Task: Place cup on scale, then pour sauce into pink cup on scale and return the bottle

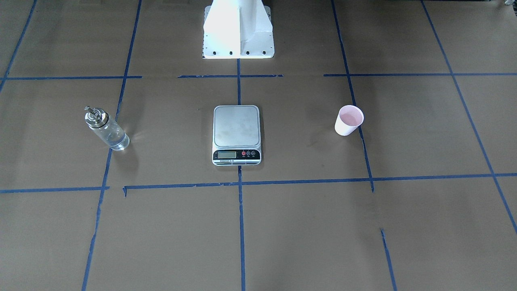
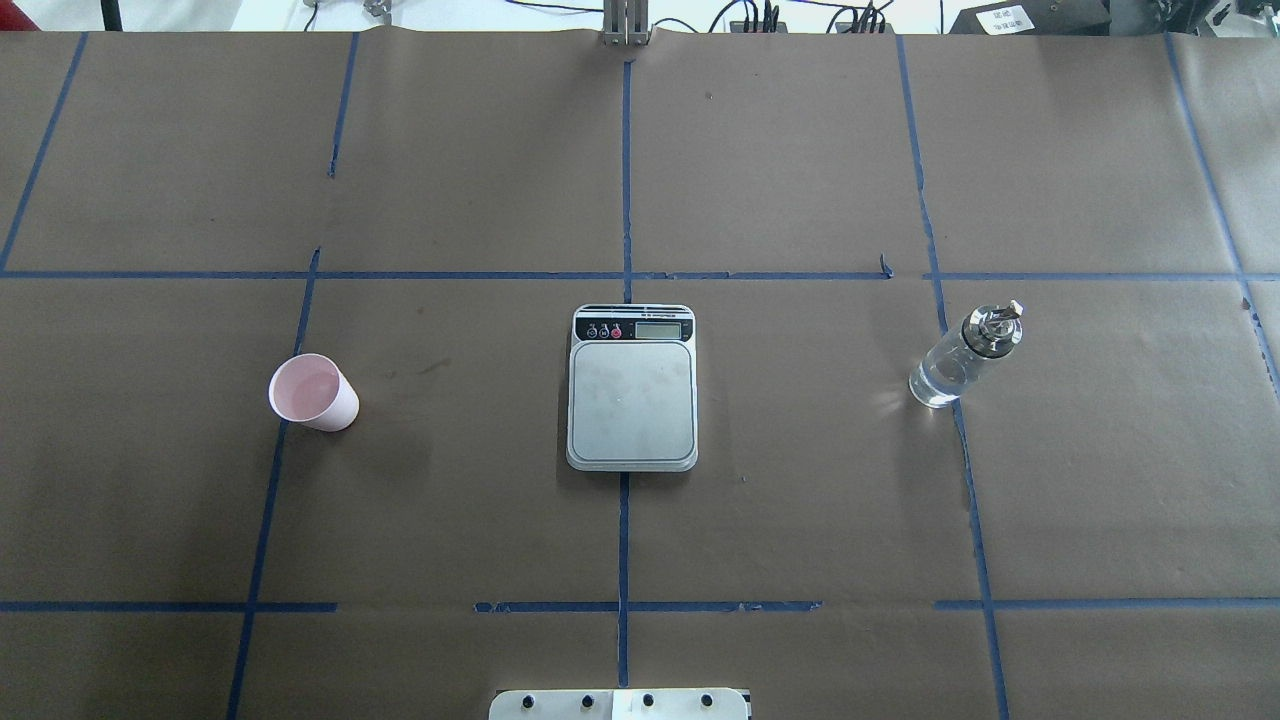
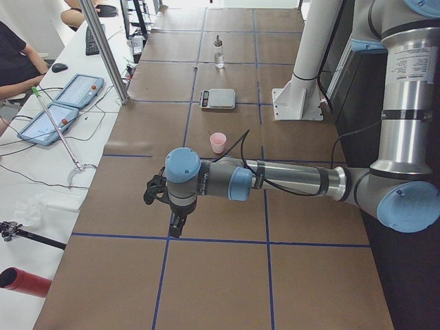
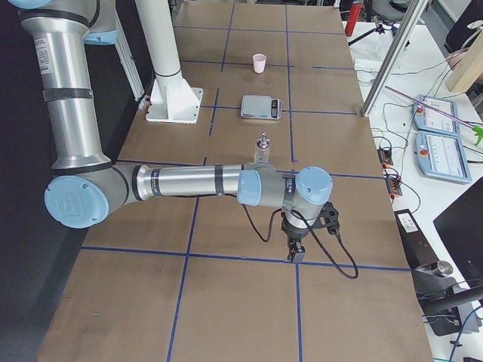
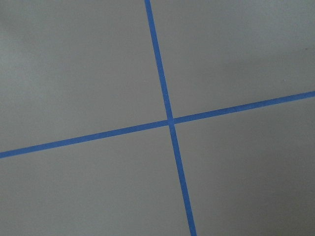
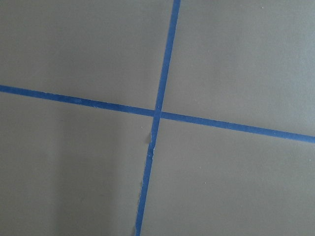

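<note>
Brown-paper table (image 2: 450,500) w/ blue tape grid (image 2: 625,170). Overhead view: scale (image 2: 632,400) at frame centre, display strip toward top edge; cup (image 2: 313,393) at centre-left, upright on the paper, well apart from scale; bottle (image 2: 963,358) at centre-right, upright, metal cap on, clear sauce (image 1: 117,140) in its lower part. Robot base (image 1: 238,32) at top centre of front-facing view. Exterior left view: left gripper (image 3: 175,223) at lower centre-left, pointing down above a tape line, well apart from cup. Exterior right view: right gripper (image 4: 293,253) at lower centre, pointing down, well apart from bottle. Jaw state, both grippers: cannot tell. Wrist cams: tape crossings (image 5: 171,121) on paper. Person's arm (image 3: 17,69) at upper left of exterior left view.
</note>
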`<action>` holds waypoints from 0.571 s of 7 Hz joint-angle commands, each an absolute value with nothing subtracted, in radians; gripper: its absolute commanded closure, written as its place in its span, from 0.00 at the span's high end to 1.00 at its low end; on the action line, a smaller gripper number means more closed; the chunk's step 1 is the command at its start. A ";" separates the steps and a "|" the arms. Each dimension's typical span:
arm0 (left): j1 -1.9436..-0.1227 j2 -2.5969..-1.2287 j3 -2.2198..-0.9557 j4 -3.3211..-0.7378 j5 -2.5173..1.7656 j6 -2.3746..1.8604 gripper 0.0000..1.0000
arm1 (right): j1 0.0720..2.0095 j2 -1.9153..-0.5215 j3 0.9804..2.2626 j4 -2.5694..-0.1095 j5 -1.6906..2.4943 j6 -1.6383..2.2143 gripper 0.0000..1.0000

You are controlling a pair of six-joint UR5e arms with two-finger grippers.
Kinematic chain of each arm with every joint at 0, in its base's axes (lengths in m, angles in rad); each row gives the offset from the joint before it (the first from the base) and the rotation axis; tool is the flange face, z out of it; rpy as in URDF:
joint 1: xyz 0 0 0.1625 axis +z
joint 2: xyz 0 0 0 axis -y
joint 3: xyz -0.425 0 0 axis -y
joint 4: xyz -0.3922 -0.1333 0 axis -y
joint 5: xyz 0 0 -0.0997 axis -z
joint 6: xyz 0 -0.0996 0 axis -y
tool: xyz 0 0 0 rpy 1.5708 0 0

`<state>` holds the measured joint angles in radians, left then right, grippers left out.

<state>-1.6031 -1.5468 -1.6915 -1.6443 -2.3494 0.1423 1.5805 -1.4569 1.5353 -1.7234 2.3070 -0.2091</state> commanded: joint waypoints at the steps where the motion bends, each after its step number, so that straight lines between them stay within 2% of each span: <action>1: -1.606 -1.522 -1.724 -1.649 -2.376 0.135 1.00 | 1.580 -1.473 1.542 -1.723 2.316 -0.206 1.00; 2: -1.603 -1.523 -1.685 -1.664 -2.376 0.141 1.00 | 1.580 -1.473 1.539 -1.723 2.335 -0.206 1.00; 4: -1.562 -1.525 -1.722 -1.736 -2.525 0.079 1.00 | 1.580 -1.489 1.566 -1.723 2.393 -0.206 1.00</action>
